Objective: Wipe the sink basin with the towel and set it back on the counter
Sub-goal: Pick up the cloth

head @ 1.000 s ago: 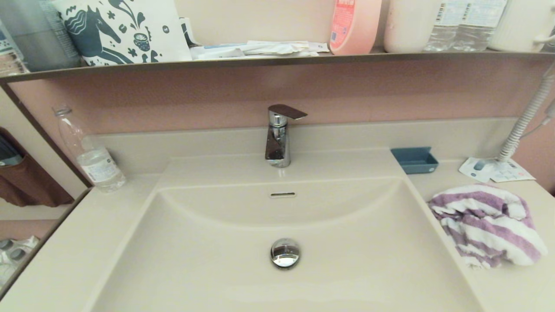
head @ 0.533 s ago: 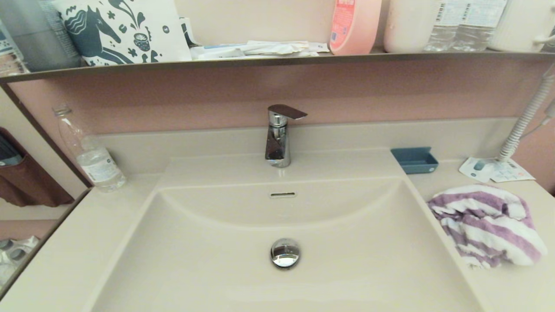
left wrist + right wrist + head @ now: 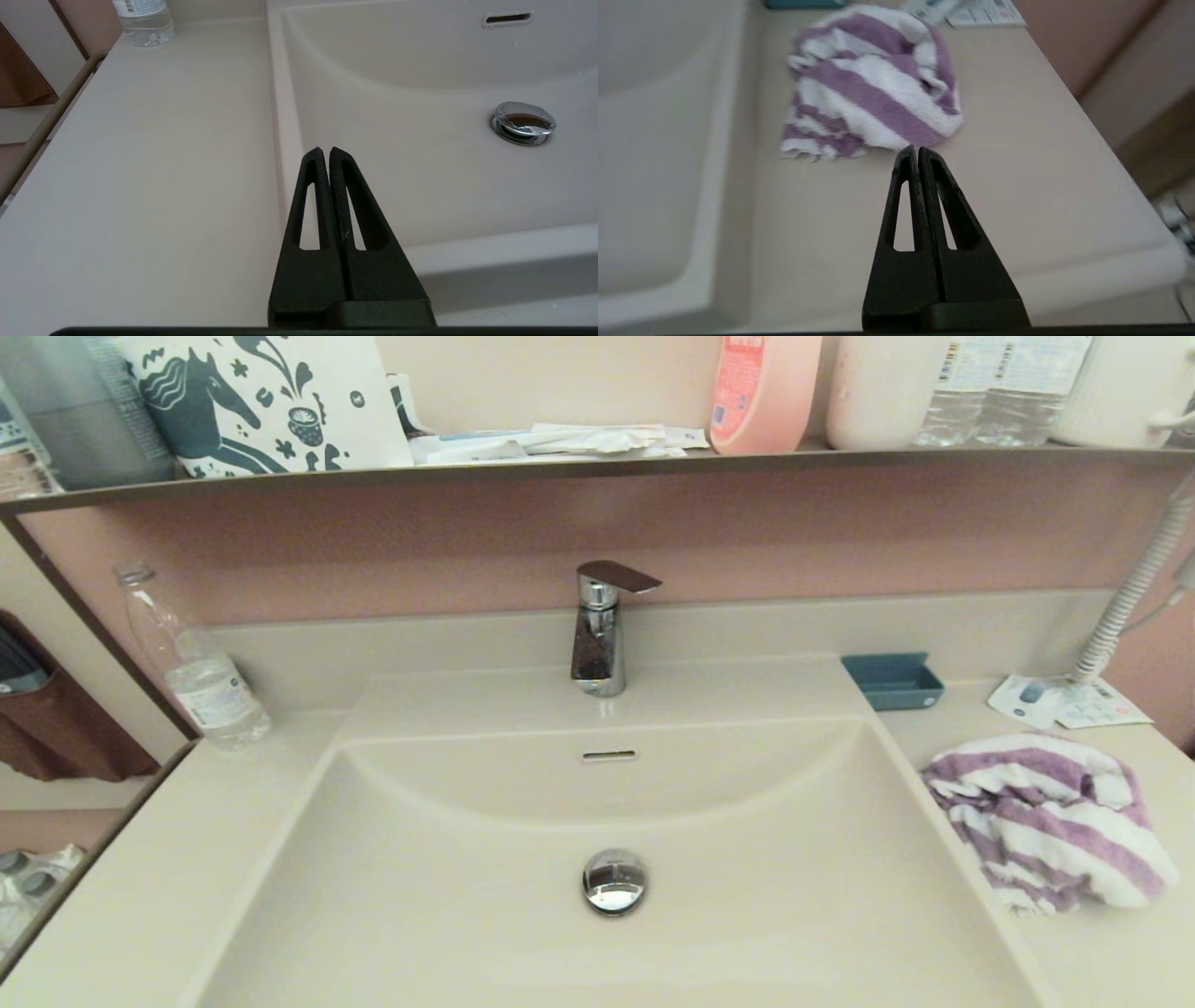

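Note:
The purple and white striped towel (image 3: 1050, 821) lies crumpled on the counter (image 3: 1102, 952) to the right of the sink basin (image 3: 420, 896), whose chrome drain plug (image 3: 614, 881) sits in the middle. Neither arm shows in the head view. My right gripper (image 3: 917, 150) is shut and empty, hovering over the counter just short of the towel (image 3: 873, 86). My left gripper (image 3: 324, 151) is shut and empty above the basin's left rim, with the basin (image 3: 420, 154) to one side and the counter (image 3: 140, 163) to the other.
A chrome faucet (image 3: 599, 627) stands behind the basin. A clear water bottle (image 3: 191, 663) is at the back left, a blue tray (image 3: 892, 679) and leaflets (image 3: 1064, 702) at the back right. A dark-edged shelf (image 3: 560, 467) with bottles runs above.

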### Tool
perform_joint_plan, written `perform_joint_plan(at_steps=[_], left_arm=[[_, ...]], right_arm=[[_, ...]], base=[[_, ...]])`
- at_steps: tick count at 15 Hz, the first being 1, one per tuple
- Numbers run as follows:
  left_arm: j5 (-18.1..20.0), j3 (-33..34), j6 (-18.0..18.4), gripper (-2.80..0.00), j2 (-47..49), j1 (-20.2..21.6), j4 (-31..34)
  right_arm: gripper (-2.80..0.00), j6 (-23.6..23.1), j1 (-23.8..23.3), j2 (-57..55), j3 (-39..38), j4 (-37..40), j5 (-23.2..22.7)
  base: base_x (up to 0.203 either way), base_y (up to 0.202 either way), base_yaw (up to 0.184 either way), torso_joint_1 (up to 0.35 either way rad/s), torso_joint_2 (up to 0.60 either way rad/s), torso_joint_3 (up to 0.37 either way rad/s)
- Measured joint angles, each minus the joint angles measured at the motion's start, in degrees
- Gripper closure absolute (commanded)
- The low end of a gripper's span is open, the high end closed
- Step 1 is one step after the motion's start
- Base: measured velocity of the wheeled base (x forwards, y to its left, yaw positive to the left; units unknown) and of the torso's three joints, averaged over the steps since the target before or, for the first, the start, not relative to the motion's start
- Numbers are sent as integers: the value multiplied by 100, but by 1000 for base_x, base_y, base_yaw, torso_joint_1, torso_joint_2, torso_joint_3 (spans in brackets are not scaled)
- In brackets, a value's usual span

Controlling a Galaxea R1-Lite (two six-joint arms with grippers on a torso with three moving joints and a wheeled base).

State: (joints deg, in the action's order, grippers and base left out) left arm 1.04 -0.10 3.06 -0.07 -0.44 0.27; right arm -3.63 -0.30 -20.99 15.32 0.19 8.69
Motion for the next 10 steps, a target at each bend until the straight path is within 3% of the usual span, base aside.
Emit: perform_joint_plan(at_steps=[3,6,7,10], left_arm=[[1,0,0,0,0,0,0],[1,0,0,0,0,0,0],[1,0,0,0,0,0,0],[1,2,0,0,0,0,-2]], right_arm=[[0,55,-29,-1492,655,-33,518],[0,-249,-213,-3083,1497,53,785],[-280,-499,-326,-3558,1817,89,829],[-280,-1428,-592,-4558,2781,578,653]], base=[[0,0,0,0,0,0],[0,0,0,0,0,0],[0,0,0,0,0,0],[0,0,0,0,0,0]])
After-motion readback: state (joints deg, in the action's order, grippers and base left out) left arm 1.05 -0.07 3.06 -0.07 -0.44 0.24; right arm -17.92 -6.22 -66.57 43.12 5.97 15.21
